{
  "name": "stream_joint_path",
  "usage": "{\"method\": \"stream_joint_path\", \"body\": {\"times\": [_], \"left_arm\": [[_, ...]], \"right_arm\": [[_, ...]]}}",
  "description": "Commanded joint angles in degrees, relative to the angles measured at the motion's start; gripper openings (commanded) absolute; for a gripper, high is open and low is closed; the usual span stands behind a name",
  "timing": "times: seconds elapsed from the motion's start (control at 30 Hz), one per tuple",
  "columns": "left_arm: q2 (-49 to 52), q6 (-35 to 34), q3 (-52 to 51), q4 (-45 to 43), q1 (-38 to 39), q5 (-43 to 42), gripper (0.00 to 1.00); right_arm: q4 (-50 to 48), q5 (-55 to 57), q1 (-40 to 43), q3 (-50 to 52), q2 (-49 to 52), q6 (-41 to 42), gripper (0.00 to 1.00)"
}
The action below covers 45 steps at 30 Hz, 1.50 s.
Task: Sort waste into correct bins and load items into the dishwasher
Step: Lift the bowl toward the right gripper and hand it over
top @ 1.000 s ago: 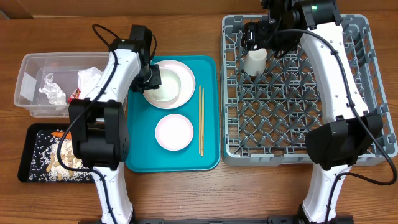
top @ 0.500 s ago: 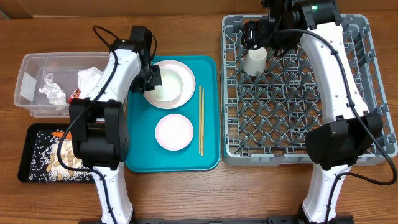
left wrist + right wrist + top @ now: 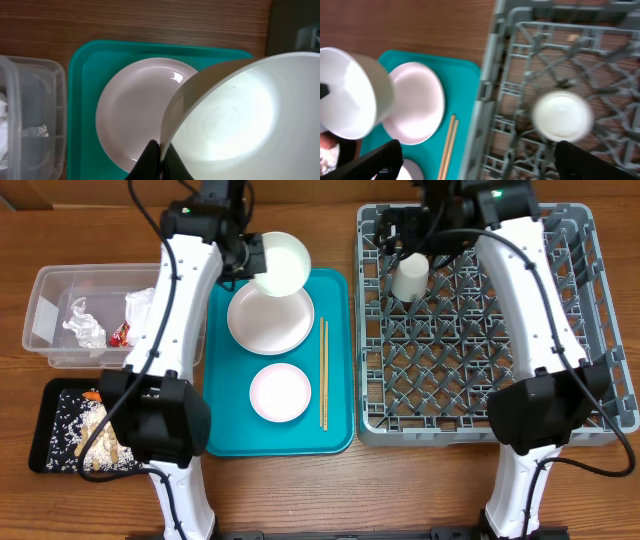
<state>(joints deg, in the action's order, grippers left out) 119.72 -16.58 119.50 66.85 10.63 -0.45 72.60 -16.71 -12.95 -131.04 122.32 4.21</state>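
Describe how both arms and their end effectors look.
Left arm and right arm: white tubular links, bulky black joint housings, loose black cables. The right arm's wrist carries a green light. Left end effector and right end effector are black.

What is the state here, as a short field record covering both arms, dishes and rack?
left fingers: shut on rim of round white bowl, held tilted at far edge of teal plastic tray
right fingers: open, above small white cup
cup: in grey pegged dish rack
on tray: pale pink-white round plate, second small white bowl, wooden chopsticks
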Motion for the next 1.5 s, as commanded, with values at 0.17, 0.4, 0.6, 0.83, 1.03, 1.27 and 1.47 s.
{"method": "stream_joint_path", "body": {"times": [0.17,0.4,0.6,0.83,1.03,1.27,1.47], "left_arm": [[-0.98,0.35,1.86,0.5,3.65,-2.03,0.04],[-1.07,1.18,2.19,0.22,3.65,-6.51,0.04],[-1.14,1.36,2.21,0.22,3.65,-10.45,0.04],[-1.14,1.62,2.21,0.87,3.65,-13.7,0.04],[-1.14,1.62,2.21,1.03,3.65,-15.93,0.04],[-1.14,1.6,2.21,1.05,3.65,-15.82,0.05],[-1.11,1.57,2.16,1.07,3.67,-13.55,0.05]], "right_arm": [[-0.9,2.51,-8.76,-0.15,1.25,0.48,0.92],[-3.69,2.49,-9.84,3.15,1.25,0.48,0.84],[-6.43,2.47,-9.92,6.36,1.25,0.48,0.7],[-8.04,2.47,-9.92,6.95,1.25,0.46,0.37],[-8.33,2.51,-9.92,6.95,1.25,0.46,0.2],[-9.01,2.51,-9.9,6.95,1.25,0.46,0.2],[-10.16,2.45,-9.88,6.8,1.22,0.5,0.24]]}}
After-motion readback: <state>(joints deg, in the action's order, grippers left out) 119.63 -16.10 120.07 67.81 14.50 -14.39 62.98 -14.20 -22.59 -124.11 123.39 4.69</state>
